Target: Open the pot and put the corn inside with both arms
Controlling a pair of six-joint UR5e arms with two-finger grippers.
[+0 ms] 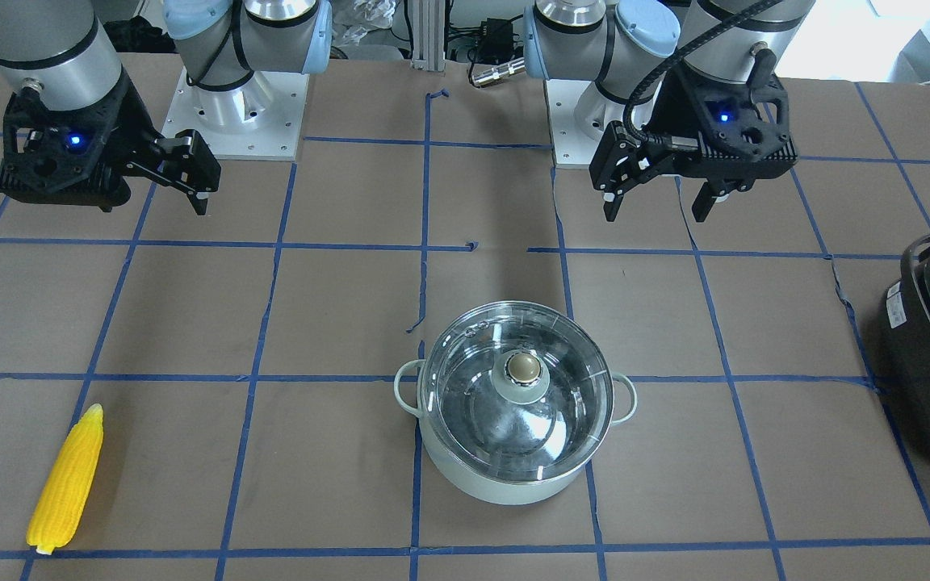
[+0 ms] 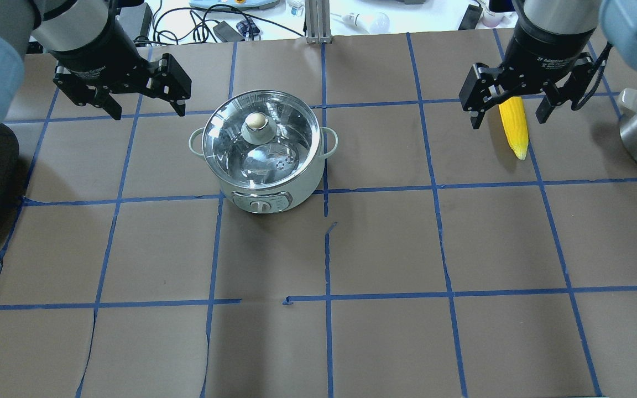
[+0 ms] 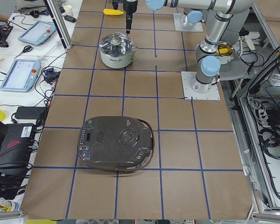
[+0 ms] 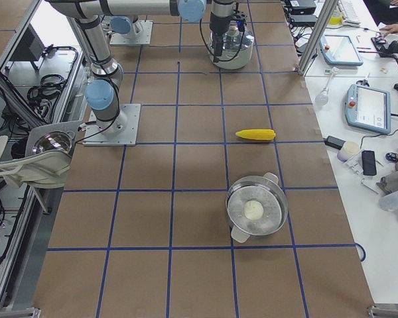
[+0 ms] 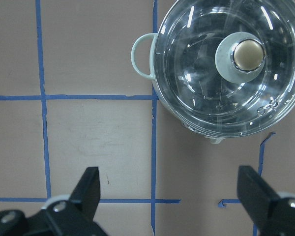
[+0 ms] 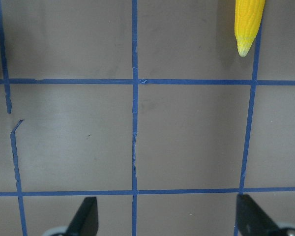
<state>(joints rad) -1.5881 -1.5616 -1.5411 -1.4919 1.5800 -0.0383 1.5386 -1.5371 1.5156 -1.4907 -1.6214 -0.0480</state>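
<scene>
The task stands at its first step, by the look of it. The pot (image 2: 296, 185) sits near the middle of the worktop (image 2: 385, 243) with its glass lid (image 2: 285, 132) seated and the knob (image 2: 256, 122) on top, so nothing can go in yet. The corn (image 1: 67, 482) lies flat on the worktop well off to the robot's right, apart from the pot, its pointed tip toward the robot.

The left claw (image 2: 147, 110) hovers just beside the pot, fingers spread wide and holding nothing. The right claw (image 2: 509, 116) hangs high over bare worktop, on the robot's side of the corn, likewise spread and empty (the overhead view shows the cob between its fingers, but the wrist camera shows it far below and off toward the edge).

The next move most likely falls to the left claw: centre over the knob, come down, close on it and lift the lid straight up and aside. The right claw would need to drop squarely across the cob's middle, a finger on each side; the cob is round, and an off-centre grip may roll it.
</scene>
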